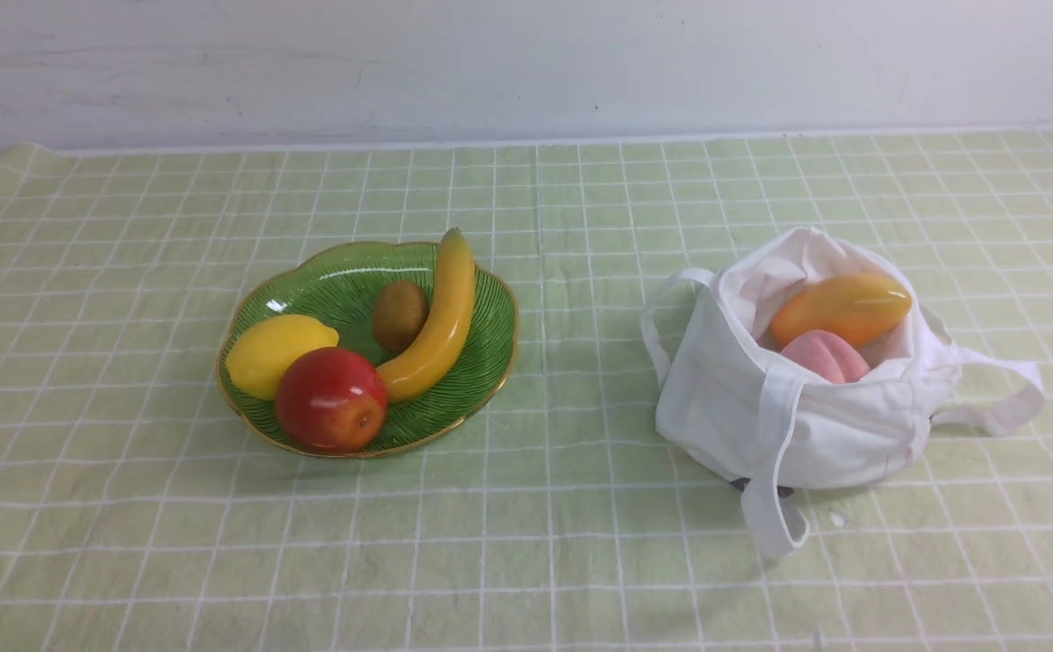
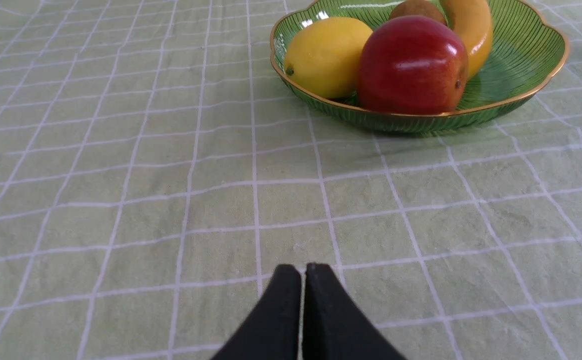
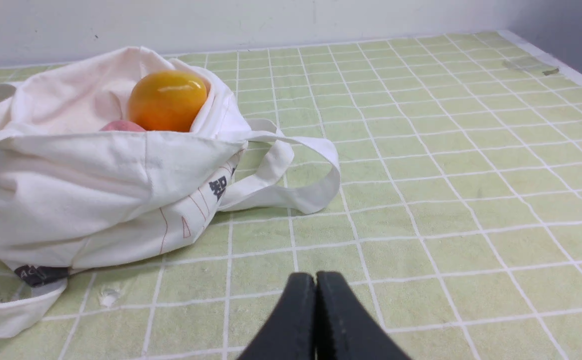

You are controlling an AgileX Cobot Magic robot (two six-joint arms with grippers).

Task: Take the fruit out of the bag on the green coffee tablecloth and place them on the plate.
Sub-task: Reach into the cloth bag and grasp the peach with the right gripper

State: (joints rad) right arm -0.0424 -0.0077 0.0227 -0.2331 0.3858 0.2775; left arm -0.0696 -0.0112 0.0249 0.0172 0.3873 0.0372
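The white cloth bag (image 1: 789, 407) (image 3: 95, 195) sits open on the green grid tablecloth (image 1: 580, 543) at the right. Inside it lie the fruit: an orange-yellow mango (image 1: 841, 308) (image 3: 167, 100) and, partly under it, a pink peach (image 1: 823, 356) (image 3: 122, 126). The green leaf-shaped plate (image 1: 481, 362) (image 2: 526, 55) stands at centre left. Neither arm shows in the front view. My left gripper (image 2: 304, 267) is shut and empty, low over bare cloth short of the plate. My right gripper (image 3: 316, 276) is shut and empty, over the cloth near the bag's strap.
The plate holds a lemon (image 1: 274, 353) (image 2: 328, 56), a red apple (image 1: 331, 399) (image 2: 412, 65), a kiwi (image 1: 399, 313) (image 2: 417, 9) and a banana (image 1: 440, 319) (image 2: 468, 30). A loose strap (image 1: 992, 398) (image 3: 291, 175) trails right of the bag. A wall runs along the table's back edge.
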